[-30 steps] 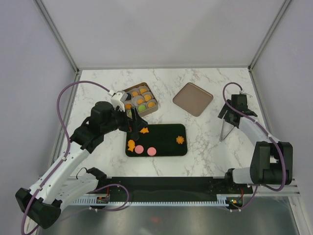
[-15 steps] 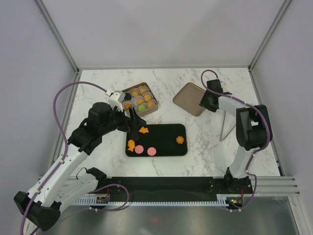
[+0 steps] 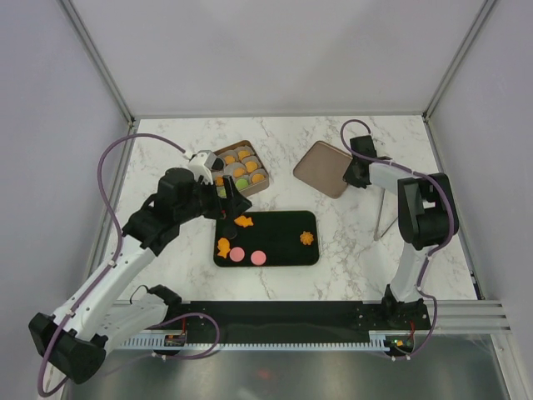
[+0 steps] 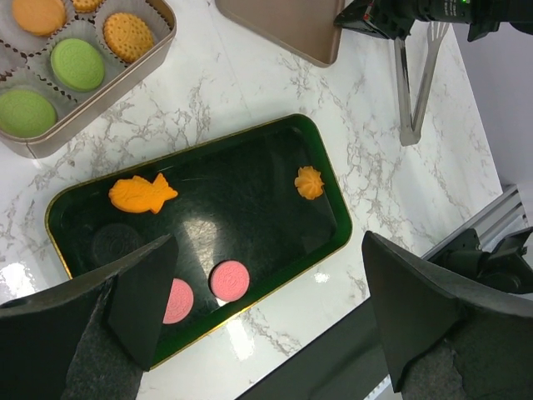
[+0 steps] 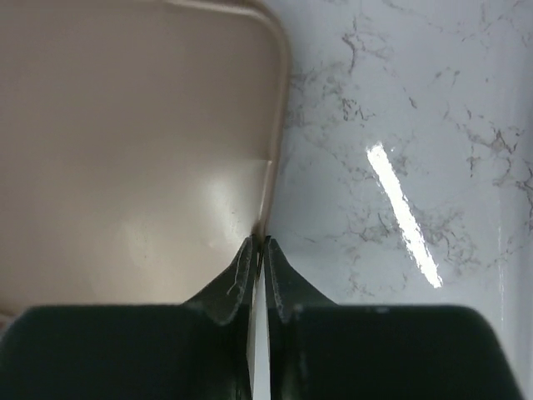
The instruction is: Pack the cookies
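Your left gripper (image 3: 228, 205) is hovering over the far-left corner of the tray (image 3: 279, 229), just beside the box (image 3: 250, 191). Its fingers (image 4: 143, 304) are standing wide apart and holding nothing. Your right gripper (image 5: 258, 246) is reaching across to the lid (image 5: 125, 150), which is lying flat on the table (image 3: 166, 150) to the right of the box. The fingertips are pinching together on the lid's right rim. The cookies (image 3: 241, 182) are sitting in two places. Some are resting in paper cups inside the open box, with orange ones and green ones showing. The others are lying loose on the tray: a fish (image 4: 141, 193) near the far-left corner, a second fish toward the near-left side, a flower (image 4: 309, 182) toward the right end, and two pink discs (image 4: 229, 280) side by side along the near edge (the left wrist view is also catching a black disc (image 4: 117, 242), faint against the dark tray, just beside the left finger). The tongs (image 4: 408, 83) are lying on the table to the right of the lid, apart from the tray.
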Motion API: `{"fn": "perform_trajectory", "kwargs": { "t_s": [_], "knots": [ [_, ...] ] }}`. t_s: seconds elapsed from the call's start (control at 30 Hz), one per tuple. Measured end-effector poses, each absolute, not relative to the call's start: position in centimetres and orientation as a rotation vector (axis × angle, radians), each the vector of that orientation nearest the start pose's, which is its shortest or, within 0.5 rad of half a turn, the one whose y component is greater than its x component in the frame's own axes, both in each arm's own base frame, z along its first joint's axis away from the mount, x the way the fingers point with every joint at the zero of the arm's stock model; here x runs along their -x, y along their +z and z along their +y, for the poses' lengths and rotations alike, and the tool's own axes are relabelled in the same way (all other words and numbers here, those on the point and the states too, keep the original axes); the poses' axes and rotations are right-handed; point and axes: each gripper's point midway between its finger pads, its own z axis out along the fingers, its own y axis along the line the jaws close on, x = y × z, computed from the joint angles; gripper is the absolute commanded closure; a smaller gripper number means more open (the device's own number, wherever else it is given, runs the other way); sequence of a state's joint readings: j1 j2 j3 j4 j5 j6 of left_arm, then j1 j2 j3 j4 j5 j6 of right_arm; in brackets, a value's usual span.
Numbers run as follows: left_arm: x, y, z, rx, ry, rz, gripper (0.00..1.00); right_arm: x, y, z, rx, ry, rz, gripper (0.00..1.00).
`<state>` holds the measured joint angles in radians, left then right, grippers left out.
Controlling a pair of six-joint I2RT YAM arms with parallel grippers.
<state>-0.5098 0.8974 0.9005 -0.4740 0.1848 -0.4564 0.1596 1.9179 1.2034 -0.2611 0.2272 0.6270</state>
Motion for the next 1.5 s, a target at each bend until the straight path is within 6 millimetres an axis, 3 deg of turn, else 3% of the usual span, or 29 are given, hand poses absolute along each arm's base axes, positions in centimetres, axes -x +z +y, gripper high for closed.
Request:
{"fn": "perform_trajectory", "kwargs": {
  "t_s": [0.07, 0.2, 0.43, 0.6, 0.73, 1.0, 1.13, 1.23, 1.3, 1.33, 1.4, 1.43, 1.47, 1.5],
  "knots": [
    [-24.4, 23.4, -19.5, -0.158, -0.784, 2.144, 0.0, -44.6, 2.0, 5.6, -0.667, 0.036, 2.414, 1.0],
    [-26.6, 23.1, -20.5, -0.117, -0.789, 2.18, 0.0, -44.8, 2.1, 5.9, -0.647, 0.057, 2.423, 1.0],
    [-32.7, 21.9, -22.5, -0.042, -0.846, 2.239, 0.0, -44.6, 3.1, 7.1, -0.606, 0.158, 2.465, 1.0],
    [-35.3, 19.3, -23.3, 0.015, -0.896, 2.298, 0.0, -44.8, 6.5, 8.4, -0.57, 0.274, 2.431, 1.0],
    [-36.7, 18.4, -24.4, 0.036, -0.952, 2.317, 0.0, -44.8, 9.7, 9.8, -0.523, 0.366, 2.384, 1.0],
    [-39.9, 21.1, -26.9, 0.008, -1.066, 2.237, 0.0, -43.0, 14.6, 14.7, -0.379, 0.512, 2.33, 1.0],
    [-40.3, 20.9, -27.4, 0.007, -1.087, 2.233, 0.0, -41.9, 16.1, 17.1, -0.311, 0.576, 2.316, 1.0],
    [-40.4, 20.5, -27.6, 0.016, -1.101, 2.244, 0.1, -41.3, 16.5, 18.5, -0.277, 0.609, 2.32, 1.0],
    [-40.4, 20.5, -27.7, 0.023, -1.116, 2.248, 0.26, -40.9, 16.4, 19.2, -0.256, 0.622, 2.327, 1.0],
    [-40.3, 20.5, -27.8, 0.024, -1.121, 2.247, 0.42, -40.7, 16.4, 19.6, -0.247, 0.627, 2.332, 1.0],
    [-40.4, 20.6, -27.8, 0.029, -1.128, 2.243, 0.57, -40.3, 16.2, 20.0, -0.233, 0.632, 2.342, 0.96],
    [-40.4, 20.6, -27.9, 0.031, -1.13, 2.243, 0.65, -40.2, 16.2, 20.1, -0.229, 0.632, 2.344, 0.88],
    [-40.3, 20.5, -27.8, 0.035, -1.131, 2.245, 0.82, -40.1, 16.2, 20.3, -0.221, 0.632, 2.345, 0.83],
    [-40.3, 20.3, -27.8, 0.041, -1.132, 2.249, 0.92, -39.9, 16.2, 20.3, -0.209, 0.624, 2.345, 0.8]
  ]
}}
